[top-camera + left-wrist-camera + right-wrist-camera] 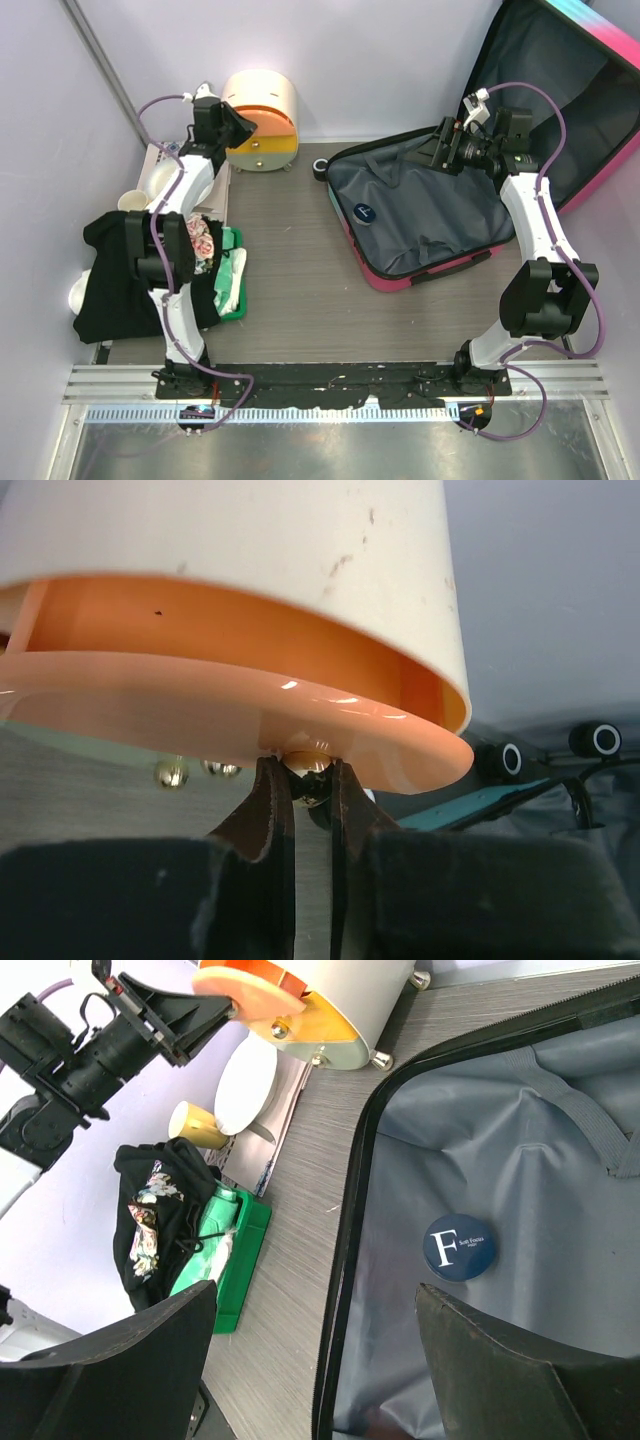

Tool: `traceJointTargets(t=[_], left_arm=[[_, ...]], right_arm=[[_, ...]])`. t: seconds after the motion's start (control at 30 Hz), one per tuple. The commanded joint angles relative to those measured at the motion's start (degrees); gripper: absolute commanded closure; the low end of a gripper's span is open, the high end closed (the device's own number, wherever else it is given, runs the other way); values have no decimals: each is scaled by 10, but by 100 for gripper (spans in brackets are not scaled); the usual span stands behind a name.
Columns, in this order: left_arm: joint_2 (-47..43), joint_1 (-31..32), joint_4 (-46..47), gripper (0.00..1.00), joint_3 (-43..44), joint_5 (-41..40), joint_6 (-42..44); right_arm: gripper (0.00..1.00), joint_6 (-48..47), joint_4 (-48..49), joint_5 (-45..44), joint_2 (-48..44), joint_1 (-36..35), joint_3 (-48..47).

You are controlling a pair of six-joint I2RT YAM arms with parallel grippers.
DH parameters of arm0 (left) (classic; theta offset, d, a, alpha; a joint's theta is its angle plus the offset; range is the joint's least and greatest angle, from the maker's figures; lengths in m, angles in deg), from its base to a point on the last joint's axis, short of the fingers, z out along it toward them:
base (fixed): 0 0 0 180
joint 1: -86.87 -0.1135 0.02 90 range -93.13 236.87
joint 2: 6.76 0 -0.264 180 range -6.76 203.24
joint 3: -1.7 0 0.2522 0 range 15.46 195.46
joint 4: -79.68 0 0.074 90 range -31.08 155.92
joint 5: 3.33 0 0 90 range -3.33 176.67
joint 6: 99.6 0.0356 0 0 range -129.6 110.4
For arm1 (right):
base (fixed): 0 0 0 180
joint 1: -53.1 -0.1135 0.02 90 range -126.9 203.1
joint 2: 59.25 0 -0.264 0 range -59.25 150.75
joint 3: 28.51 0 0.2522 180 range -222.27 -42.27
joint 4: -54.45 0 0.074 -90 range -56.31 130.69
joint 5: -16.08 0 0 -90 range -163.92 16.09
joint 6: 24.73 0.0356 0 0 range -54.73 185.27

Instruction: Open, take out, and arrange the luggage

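The luggage lies open at the right of the table, pink-rimmed, its lid leaning up against the right wall. Its grey lining holds a round dark blue tin, which the right wrist view shows marked "F". My right gripper hovers open and empty over the lining, jaws wide apart. My left gripper is at the round cream-and-orange drawer box. It is shut on the gold knob of the orange drawer, which juts out of the cream shell.
A green tray with pale items, a black flowered garment, a cup and a white plate crowd the left side. A black wheel sticks out at the luggage's far corner. The luggage wheels show behind the drawer.
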Motion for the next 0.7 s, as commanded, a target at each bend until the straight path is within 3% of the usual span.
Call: traceJointTargets(t=[0.0,0.23,0.33,0.37,0.4,0.47,0.5,0.6,0.67], left_arm=[[-84,1,22,100,-76,15,-32],[-139,4,20,100,-151,24,-62],[-147,4,15,93,-159,22,-58],[-152,4,15,87,-161,25,-59],[-153,4,15,70,-163,27,-58],[-157,4,15,59,-165,27,-54],[-163,4,15,49,-165,27,-52],[-181,1,14,40,-166,33,-43],[-197,-2,7,38,-173,43,-27]], right_arm=[[14,-2,13,5,-8,2,-13],[14,9,17,9,4,2,-20],[14,9,16,7,7,2,-21],[14,9,16,6,8,2,-21],[14,8,16,5,8,1,-22],[14,2,15,-3,10,1,-23],[14,-3,9,-12,11,1,-25],[14,-57,-37,-52,19,-10,-43],[14,-147,-77,-85,26,-23,-57]])
